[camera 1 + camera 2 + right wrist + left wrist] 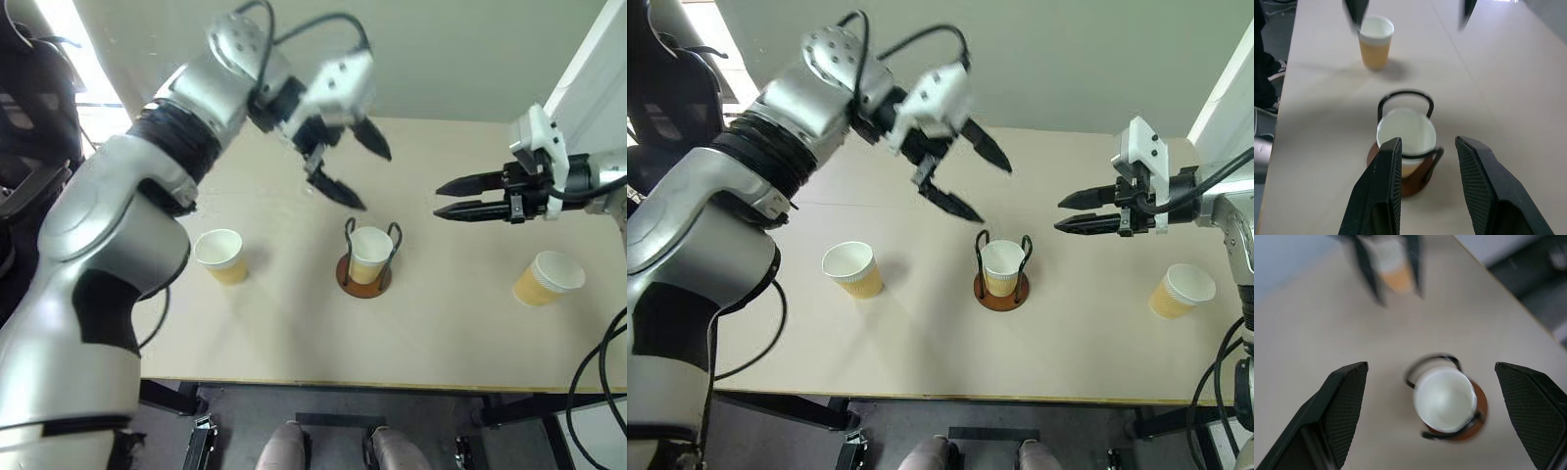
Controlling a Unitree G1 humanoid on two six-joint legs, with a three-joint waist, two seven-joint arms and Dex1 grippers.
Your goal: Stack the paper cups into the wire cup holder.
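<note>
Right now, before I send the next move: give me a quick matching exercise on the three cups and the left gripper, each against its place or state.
Things:
1. cup on the robot's left
2. middle cup
3. cup on the robot's right
4. left gripper

Places or states:
A. open and empty, above the table
B. standing inside the wire cup holder
C. upright, near the table's right edge
D. upright on the table, left of the holder

Pairs: 1-D, 2-B, 3-C, 4-A
</note>
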